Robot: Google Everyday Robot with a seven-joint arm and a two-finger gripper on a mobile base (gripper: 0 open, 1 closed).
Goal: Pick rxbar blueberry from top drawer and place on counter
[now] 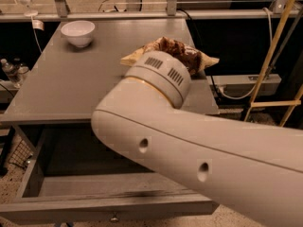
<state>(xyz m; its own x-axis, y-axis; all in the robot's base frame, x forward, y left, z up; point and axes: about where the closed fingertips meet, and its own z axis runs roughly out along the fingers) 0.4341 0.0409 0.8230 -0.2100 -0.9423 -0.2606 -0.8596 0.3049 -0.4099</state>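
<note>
The top drawer (71,210) stands pulled open below the counter (71,89), with its small knob (113,217) at the front panel. The part of its floor that shows is bare. The rxbar blueberry is hidden or out of view. My white arm (199,150) fills the middle and right of the view, its vented joint (158,77) over the counter's right front. My gripper is hidden behind the arm, somewhere over the right of the drawer or the counter's edge.
A yellow-and-brown chip bag (191,56) lies on the counter's right side, partly behind the arm. A white bowl (78,33) stands at the back left. Cables and a yellow frame (272,51) are to the right of the cabinet.
</note>
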